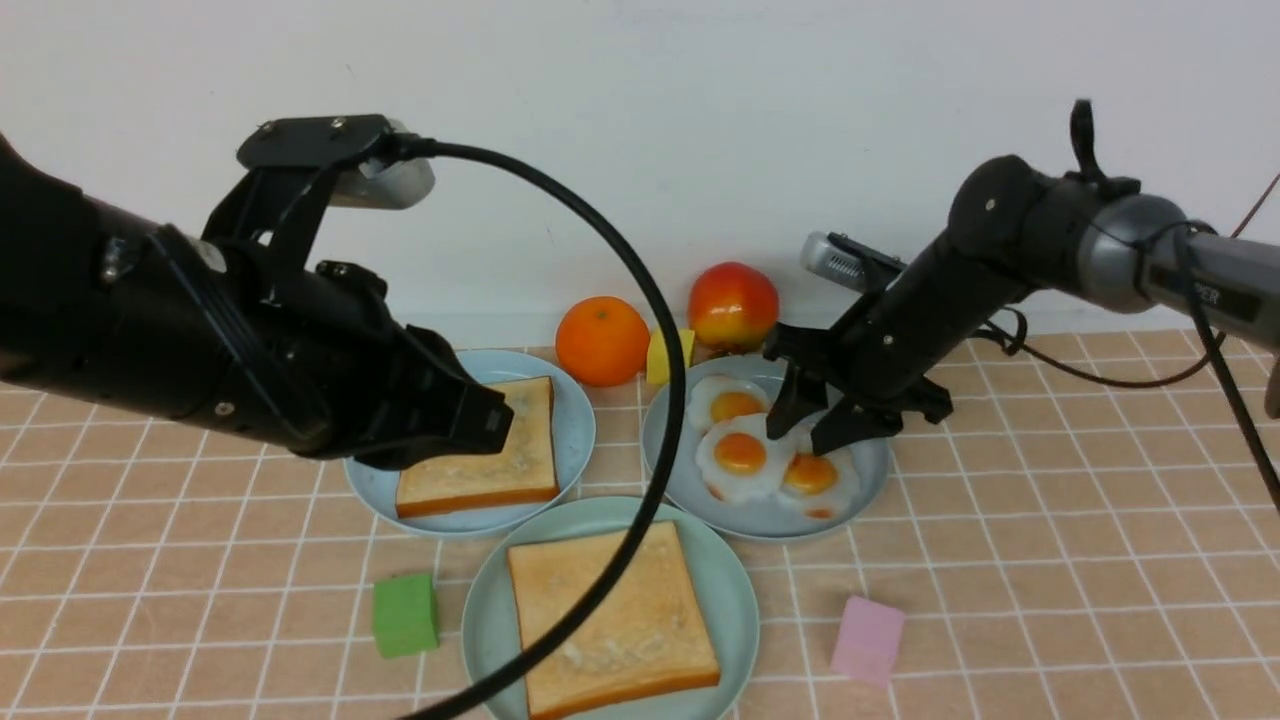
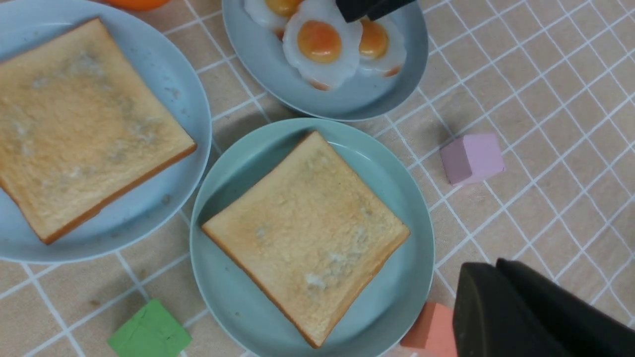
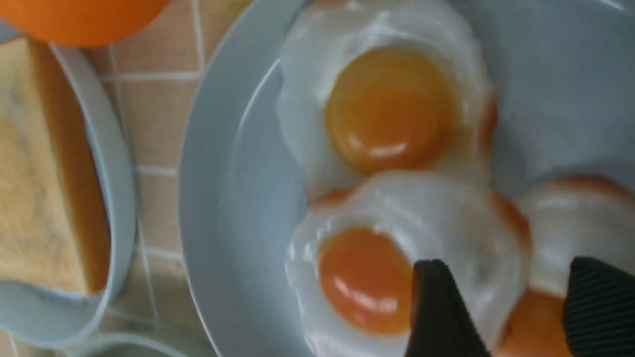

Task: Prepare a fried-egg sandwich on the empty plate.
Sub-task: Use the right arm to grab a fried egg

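**We line up on an egg, with one toast (image 1: 650, 640) lying on the mint-green plate (image 1: 735, 590).**

Our right gripper (image 1: 803, 440), fingers wide, straddles the edge of the middle fried egg (image 1: 741, 455) at 1 o'clock from that plate. We'd pinch the white, not the glossy yolk. Our left gripper (image 1: 488, 420), fingers narrow and empty, hangs over the second toast (image 1: 480, 465) at 11 o'clock, hiding its corner. We cannot tell whether the right fingertips touch the egg.
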Robot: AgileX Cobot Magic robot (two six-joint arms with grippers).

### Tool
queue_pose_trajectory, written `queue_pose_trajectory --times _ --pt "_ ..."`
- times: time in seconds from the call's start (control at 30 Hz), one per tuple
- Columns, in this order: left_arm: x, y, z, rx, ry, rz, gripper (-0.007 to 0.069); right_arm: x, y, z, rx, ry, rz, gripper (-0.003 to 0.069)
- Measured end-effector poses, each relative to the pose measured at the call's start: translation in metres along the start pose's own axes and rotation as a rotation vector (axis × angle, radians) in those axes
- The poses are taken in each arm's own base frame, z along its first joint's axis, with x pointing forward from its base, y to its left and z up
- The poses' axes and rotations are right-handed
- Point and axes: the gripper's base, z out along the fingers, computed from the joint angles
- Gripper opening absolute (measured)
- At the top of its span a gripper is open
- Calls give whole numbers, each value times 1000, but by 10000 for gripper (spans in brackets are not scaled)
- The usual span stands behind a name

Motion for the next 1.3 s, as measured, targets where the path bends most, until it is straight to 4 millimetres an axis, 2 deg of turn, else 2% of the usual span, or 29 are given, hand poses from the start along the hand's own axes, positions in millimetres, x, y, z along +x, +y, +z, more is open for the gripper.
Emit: queue_pose_trajectory --times 0.13,0.23,0.3,0.33,0.5,0.73,1.1,1.3 --pt "0 0 0 0 0 0 38 -1 0 3 -21 -3 22 343" --pt "0 0 0 -1 2 2 39 -2 -1 4 -11 -6 28 276" --pt "0 0 0 -1 4 3 40 -2 -2 4 0 -6 25 206" --pt "0 0 0 -1 5 3 40 -2 -2 4 0 -6 25 206" --pt "1 0 0 -1 11 5 49 -1 -1 4 -8 -3 36 6" --pt "2 0 0 1 17 5 50 -1 1 0 -9 1 30 -13" --pt "3 0 0 2 33 10 60 -2 17 -36 7 -59 -37 -13" --pt "4 0 0 3 37 10 60 8 24 -30 137 -24 -122 24"
